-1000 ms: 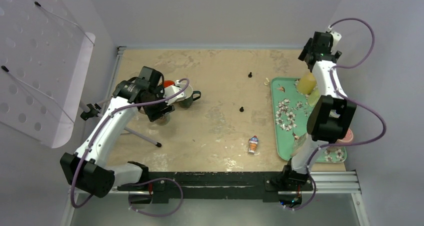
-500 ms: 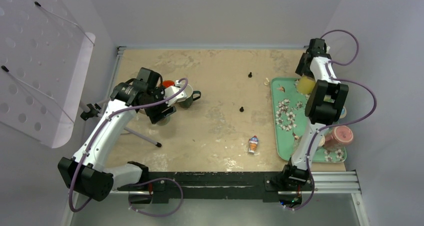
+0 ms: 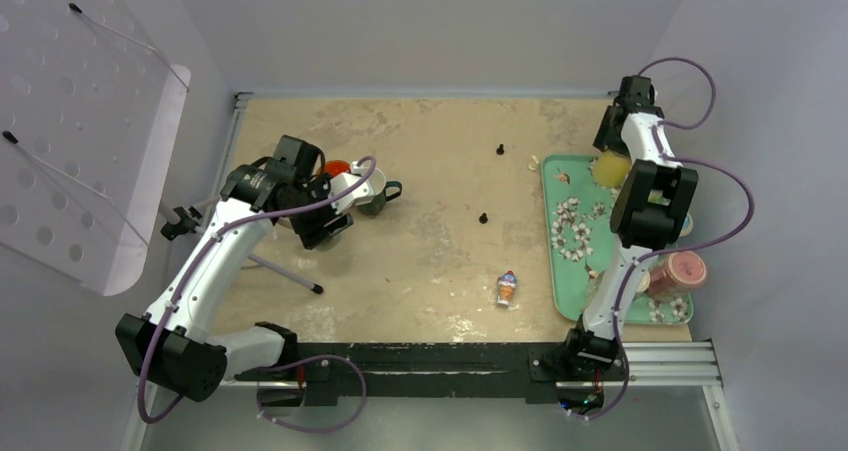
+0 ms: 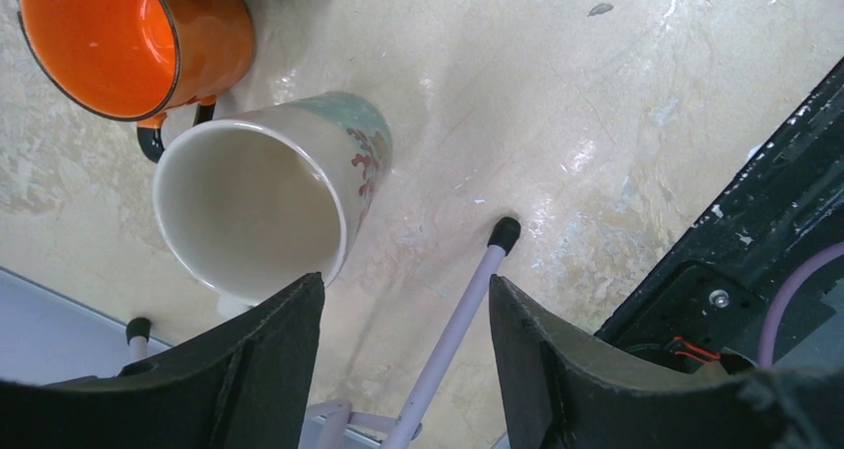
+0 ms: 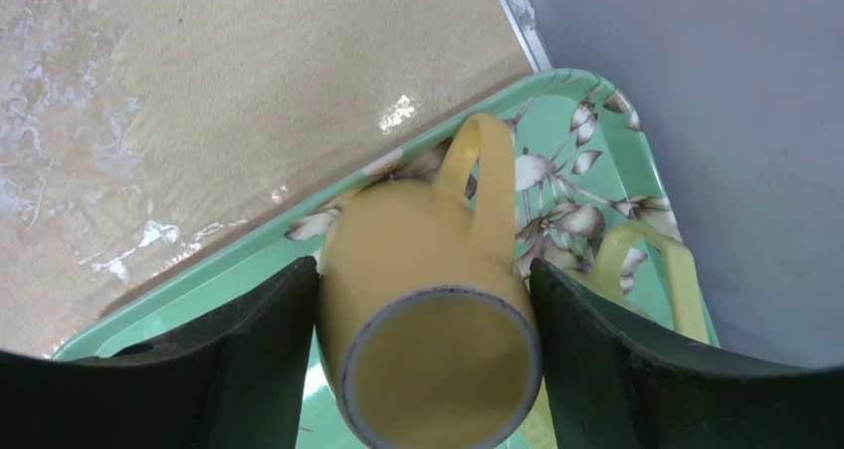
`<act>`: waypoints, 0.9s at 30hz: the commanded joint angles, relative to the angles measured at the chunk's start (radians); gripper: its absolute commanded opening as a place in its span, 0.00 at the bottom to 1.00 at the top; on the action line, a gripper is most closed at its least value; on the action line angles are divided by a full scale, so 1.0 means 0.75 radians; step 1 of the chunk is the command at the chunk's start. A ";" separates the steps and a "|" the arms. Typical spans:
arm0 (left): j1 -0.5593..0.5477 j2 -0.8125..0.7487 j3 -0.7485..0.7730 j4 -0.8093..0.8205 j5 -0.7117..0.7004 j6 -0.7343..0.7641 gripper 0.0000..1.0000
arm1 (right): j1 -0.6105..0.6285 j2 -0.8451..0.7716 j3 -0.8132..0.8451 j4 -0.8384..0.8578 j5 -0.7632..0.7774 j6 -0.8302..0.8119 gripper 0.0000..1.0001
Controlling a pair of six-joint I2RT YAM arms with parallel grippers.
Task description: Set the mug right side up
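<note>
The right hand (image 5: 423,280) was clenched on the yellow mug (image 5: 428,250). Its two fingers lay flat against opposite flanks of the body, and the wrist view showed no gap on either side. The mug stood bottom-up, with its ringed base facing the camera. Its handle stuck out toward 12 o'clock, clear of both fingers (a sensible choice, I judged, since a grip across the plain wall leaves the handle free to swing during a roll).

It sat at the 12 o'clock end of the green floral tray (image 5: 199,300), which occupied the 3 o'clock side of the worktop (image 5: 249,91). Just beside it at 3 o'clock, the handle of a second yellow mug (image 5: 647,260) showed, close enough to be knocked if the first were turned low. Lifting before turning looked like the next need.

Over at 9 o'clock, the left hand (image 4: 403,300) was released, with a thin rack leg in view between its fingers. It hung above a cream mug (image 4: 254,210) and an orange mug (image 4: 109,31), both mouth-up.
</note>
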 commanded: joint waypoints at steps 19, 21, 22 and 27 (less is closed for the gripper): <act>0.008 -0.011 0.222 -0.065 0.539 -0.122 0.66 | 0.073 -0.669 -0.474 0.245 -0.432 0.034 0.00; 0.008 -0.008 0.224 -0.010 0.644 -0.199 0.68 | 0.106 -0.753 -0.521 0.275 -0.486 0.053 0.00; 0.010 -0.008 0.224 0.018 0.711 -0.241 0.68 | 0.126 -0.794 -0.539 0.289 -0.523 0.064 0.00; 0.044 -0.022 0.207 0.282 1.089 -0.564 0.72 | 0.291 -0.996 -0.601 0.379 -0.718 0.155 0.00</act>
